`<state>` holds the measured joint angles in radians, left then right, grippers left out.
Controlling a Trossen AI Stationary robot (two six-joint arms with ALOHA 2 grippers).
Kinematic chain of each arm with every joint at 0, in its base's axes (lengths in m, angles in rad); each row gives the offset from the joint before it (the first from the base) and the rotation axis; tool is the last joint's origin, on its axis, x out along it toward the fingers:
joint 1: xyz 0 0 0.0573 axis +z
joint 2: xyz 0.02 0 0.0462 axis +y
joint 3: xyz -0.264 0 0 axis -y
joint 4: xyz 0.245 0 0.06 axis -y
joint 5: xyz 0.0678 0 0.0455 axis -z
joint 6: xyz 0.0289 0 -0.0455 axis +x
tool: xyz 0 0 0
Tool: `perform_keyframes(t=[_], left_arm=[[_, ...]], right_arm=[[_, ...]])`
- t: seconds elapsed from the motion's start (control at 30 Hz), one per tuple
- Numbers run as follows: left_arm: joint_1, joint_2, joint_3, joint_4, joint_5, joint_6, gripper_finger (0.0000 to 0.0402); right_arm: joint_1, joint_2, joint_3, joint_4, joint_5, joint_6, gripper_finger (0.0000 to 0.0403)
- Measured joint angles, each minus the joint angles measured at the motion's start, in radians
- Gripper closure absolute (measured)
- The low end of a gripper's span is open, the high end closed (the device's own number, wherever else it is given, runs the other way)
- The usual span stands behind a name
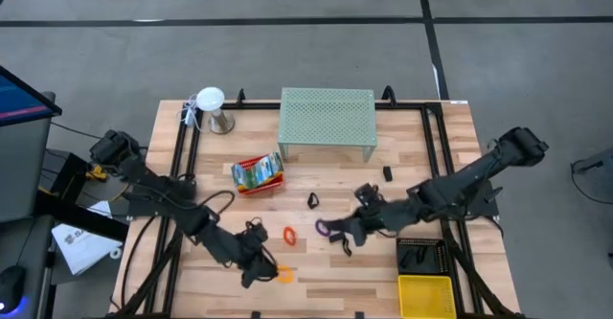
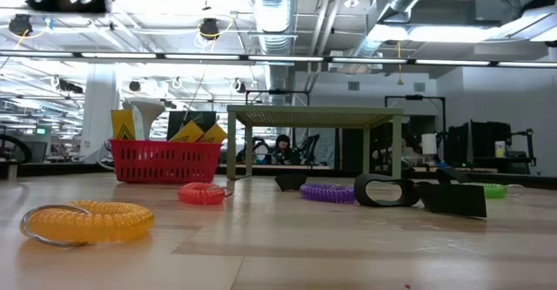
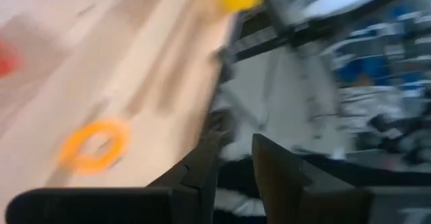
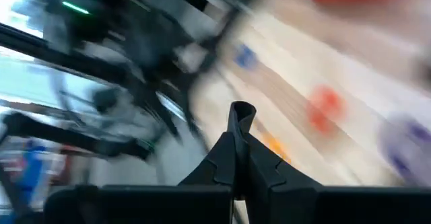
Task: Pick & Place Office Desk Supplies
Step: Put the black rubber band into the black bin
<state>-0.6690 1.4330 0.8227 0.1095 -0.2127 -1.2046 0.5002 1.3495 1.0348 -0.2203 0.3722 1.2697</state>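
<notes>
**A:** How will those loops handle?

**B:** My guess is light and springy. They're thin coils, so they'll squash and slide on the wood. I'd nip one strand of the ring and leave the hole alone.

**A:** Where are they?

**B:** All flat on the surface [image 1: 402, 147]. The yellow loop [image 1: 284, 275] lies just beside my left claw [image 1: 257, 269]. The red loop [image 1: 288, 234] is a little farther up, and the purple loop [image 1: 323, 227] sits right at the tip of my right claw [image 1: 337, 233]. The green loop is off to the right.

**A:** And the claws?

**B:** The left is parted a little and holds nothing. The right is clenched tight, and I see a black looped strip between its fingers.

**A:** What's the count?

**B:** Four loops. There are three black clips on the surface, one [image 1: 313, 201] mid-surface, one by the shelf leg and one beside the purple loop. They look small and stiff, so I'd pinch them across the body. The boxes in the red tray [image 1: 251, 189] overlap, so I can't count them.
</notes>
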Motion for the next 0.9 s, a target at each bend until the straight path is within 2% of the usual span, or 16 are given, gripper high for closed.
perform_keyframes(t=[0.2, 0.5, 0.6, 0.9], left_arm=[[-0.049, 0.0, 0.0, -0.193, -0.088, -0.11, 0.0314], [-0.031, 0.0, 0.0, -0.207, -0.181, -0.117, 0.0314], [-0.009, 0.0, 0.0, -0.207, -0.198, -0.117, 0.0314], [0.036, -0.001, 0.0, -0.185, -0.199, -0.116, 0.0314]], right_arm=[[0.164, -0.024, -0.001, -0.488, 0.012, 0.35, 0.0401], [0.542, -0.022, -0.001, -0.776, 0.029, 0.945, 0.0401], [0.601, -0.021, -0.001, -0.801, -0.016, 0.974, 0.0401], [0.606, -0.02, -0.001, -0.971, -0.161, 0.978, 0.0401]])
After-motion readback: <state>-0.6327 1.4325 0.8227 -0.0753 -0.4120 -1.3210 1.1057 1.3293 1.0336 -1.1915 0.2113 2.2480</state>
